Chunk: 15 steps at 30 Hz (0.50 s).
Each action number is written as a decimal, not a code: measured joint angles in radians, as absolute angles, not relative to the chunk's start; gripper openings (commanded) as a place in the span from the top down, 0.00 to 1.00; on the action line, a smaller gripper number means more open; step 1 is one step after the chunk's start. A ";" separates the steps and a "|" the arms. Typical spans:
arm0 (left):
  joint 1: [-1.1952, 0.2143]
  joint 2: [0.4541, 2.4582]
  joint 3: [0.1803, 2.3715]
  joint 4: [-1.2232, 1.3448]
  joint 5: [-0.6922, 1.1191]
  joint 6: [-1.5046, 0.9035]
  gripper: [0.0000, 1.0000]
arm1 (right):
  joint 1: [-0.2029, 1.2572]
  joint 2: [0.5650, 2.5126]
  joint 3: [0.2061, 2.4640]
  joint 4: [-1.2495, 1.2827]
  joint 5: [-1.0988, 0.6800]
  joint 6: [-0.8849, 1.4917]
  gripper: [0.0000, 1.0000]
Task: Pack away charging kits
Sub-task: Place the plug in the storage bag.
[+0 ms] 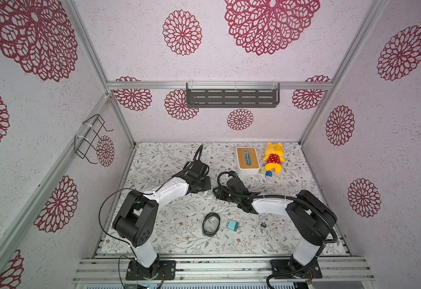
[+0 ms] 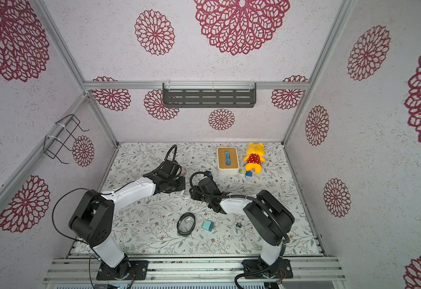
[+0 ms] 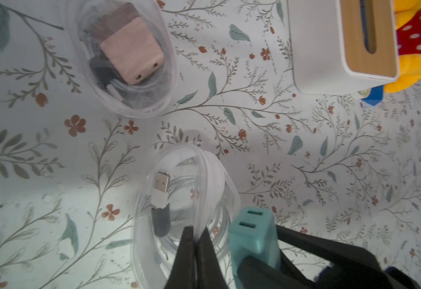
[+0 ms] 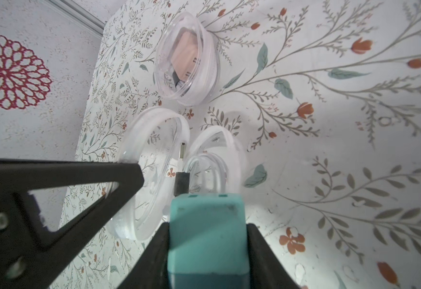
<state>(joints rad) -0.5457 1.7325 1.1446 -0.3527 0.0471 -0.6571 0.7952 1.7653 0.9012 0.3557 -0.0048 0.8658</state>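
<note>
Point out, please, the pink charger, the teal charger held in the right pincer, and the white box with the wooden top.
pink charger [image 3: 132, 50], left wrist view, on its broad pink face.
held teal charger [image 4: 205, 225], right wrist view, on its upper face.
white box [image 1: 241, 159], in a top view, on its wooden lid beside the slot.

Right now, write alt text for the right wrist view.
The right gripper clamps a teal cube charger in its jaws, next to an open clear case holding a coiled white cable. A closed clear case with a pink charger inside lies beyond, on the floral tabletop.
</note>
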 measured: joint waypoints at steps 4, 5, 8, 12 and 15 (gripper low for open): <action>-0.548 1.732 1.146 -0.345 0.052 -0.662 1.00 | 0.795 1.765 0.902 0.354 0.003 0.865 0.89; -0.548 1.732 1.146 -0.345 0.051 -0.662 1.00 | 0.795 1.760 0.897 0.355 0.007 0.865 0.88; -0.548 1.732 1.146 -0.344 0.051 -0.662 1.00 | 0.796 1.734 0.880 0.349 0.024 0.865 0.88; -0.549 1.732 1.146 -0.331 0.064 -0.662 1.00 | 0.796 1.726 0.895 0.331 0.031 0.864 0.89; -0.549 1.732 1.144 -0.311 0.082 -0.662 1.00 | 0.796 1.728 0.917 0.314 0.031 0.865 0.89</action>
